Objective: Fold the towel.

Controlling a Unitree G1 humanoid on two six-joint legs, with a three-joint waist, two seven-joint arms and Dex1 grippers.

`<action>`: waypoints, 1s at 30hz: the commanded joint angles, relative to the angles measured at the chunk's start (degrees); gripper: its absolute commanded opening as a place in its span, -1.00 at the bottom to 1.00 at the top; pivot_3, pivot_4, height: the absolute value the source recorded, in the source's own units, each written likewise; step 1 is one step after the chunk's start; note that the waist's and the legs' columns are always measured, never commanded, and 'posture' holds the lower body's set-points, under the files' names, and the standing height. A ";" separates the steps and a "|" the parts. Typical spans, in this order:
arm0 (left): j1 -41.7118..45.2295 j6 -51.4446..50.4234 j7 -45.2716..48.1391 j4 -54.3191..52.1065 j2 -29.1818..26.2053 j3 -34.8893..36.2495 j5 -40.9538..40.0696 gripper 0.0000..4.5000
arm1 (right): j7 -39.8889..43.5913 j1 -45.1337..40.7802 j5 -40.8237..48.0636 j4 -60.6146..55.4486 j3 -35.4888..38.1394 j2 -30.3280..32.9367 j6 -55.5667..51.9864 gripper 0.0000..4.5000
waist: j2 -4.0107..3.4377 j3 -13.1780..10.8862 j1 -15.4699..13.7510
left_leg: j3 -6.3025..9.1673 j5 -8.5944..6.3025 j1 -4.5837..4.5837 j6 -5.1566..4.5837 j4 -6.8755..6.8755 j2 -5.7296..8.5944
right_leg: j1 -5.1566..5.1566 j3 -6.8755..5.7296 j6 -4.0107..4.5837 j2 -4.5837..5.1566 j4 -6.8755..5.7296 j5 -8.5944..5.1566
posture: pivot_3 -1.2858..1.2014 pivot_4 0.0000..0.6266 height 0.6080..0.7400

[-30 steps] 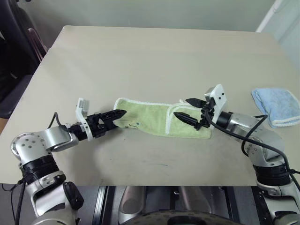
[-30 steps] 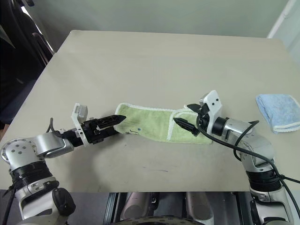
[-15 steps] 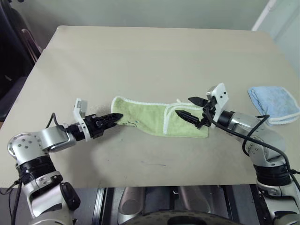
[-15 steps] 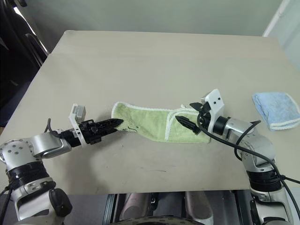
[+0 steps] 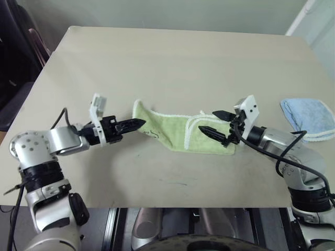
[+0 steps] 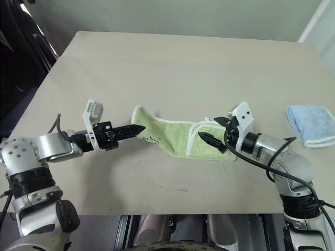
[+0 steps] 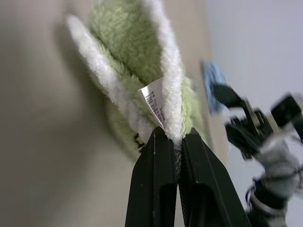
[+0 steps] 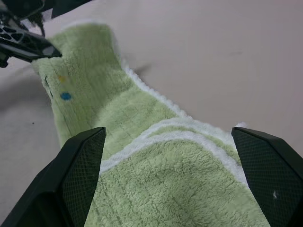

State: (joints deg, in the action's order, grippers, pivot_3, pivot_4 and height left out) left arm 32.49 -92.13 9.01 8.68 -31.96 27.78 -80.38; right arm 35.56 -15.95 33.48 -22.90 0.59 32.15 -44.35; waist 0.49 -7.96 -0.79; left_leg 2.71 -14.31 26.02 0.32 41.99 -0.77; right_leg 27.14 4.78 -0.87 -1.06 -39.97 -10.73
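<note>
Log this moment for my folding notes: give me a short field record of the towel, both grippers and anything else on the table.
towel: light green, lying in a strip on the table, its left end lifted
left gripper: jaws shut on the towel's left end, by the white tag
right gripper: jaws open, over the towel's folded right end
blue cloth: folded, near the table's right edge
</note>
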 commanded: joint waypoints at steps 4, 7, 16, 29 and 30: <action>8.06 -0.36 4.18 -2.50 1.58 -7.96 -2.78 -0.99 | -1.70 1.86 2.44 -4.14 5.87 1.57 -2.41 1.00 | 0.02 -0.01 -0.09 | 0.02 0.15 0.01 0.31 -0.01 -0.01 | 0.01 -0.02 -0.04 0.00 0.00 -0.03 | 0.03 -0.52 0.36; 10.51 -0.36 5.92 -1.82 2.74 -10.96 -1.95 -0.99 | -2.44 3.05 2.93 -5.08 7.73 2.52 -3.92 1.00 | 0.03 -0.02 -0.11 | -0.02 0.29 0.02 0.57 -0.01 -0.01 | 0.00 0.00 -0.15 0.01 0.02 -0.09 | 0.03 -0.52 0.36; 16.26 1.23 13.93 2.50 9.57 -19.87 5.42 -0.99 | -4.35 7.38 4.66 -7.40 16.89 5.14 -4.84 1.00 | 0.06 -0.04 -0.42 | -0.11 0.31 0.01 0.43 0.02 0.01 | -0.10 0.01 -0.77 0.11 0.04 -0.40 | 0.03 -0.52 0.36; 16.83 0.88 20.01 2.23 9.93 -20.15 11.43 -0.99 | -4.79 7.58 5.28 -7.54 17.02 5.41 -4.90 1.00 | 0.05 -0.07 -0.22 | -0.09 0.17 -0.03 -0.31 0.04 0.00 | -0.19 0.02 -1.00 0.10 0.05 -0.28 | 0.03 -0.52 0.36; 16.85 0.83 20.25 2.20 9.97 -20.12 11.70 -0.99 | -4.82 7.59 5.32 -7.54 17.01 5.44 -4.88 1.00 | 0.05 -0.07 -0.26 | -0.10 0.17 -0.02 -0.31 0.04 0.00 | -0.19 0.01 -1.00 0.10 0.05 -0.28 | 0.03 -0.52 0.36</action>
State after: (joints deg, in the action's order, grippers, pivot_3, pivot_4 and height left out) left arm 47.81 -91.36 27.86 11.62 -22.14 6.83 -68.81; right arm 31.29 -8.08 38.00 -27.99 15.89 36.76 -49.66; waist 0.54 -8.03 -1.04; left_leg 2.62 -14.14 26.00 0.01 42.03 -0.77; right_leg 26.95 4.79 -1.87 -0.96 -39.93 -11.01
